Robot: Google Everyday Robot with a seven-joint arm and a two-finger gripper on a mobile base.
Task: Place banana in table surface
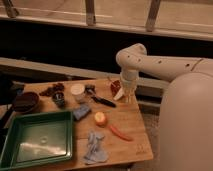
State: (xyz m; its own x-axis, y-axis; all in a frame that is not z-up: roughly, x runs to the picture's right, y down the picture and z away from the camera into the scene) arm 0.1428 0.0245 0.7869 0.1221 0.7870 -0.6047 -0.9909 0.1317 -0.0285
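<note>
My gripper (124,93) hangs from the white arm over the far right part of the wooden table surface (132,117). It is shut on the banana (121,95), a small pale yellow-cream piece held well above the tabletop, next to a red fruit (115,86). The banana's upper part is hidden by the gripper.
A green tray (37,137) sits front left. A round orange fruit (100,118), an orange-red carrot piece (119,132), a blue cloth (95,148), a blue sponge (81,112), a black-handled tool (104,101), a white cup (77,90) and a dark bowl (26,101) lie on the table.
</note>
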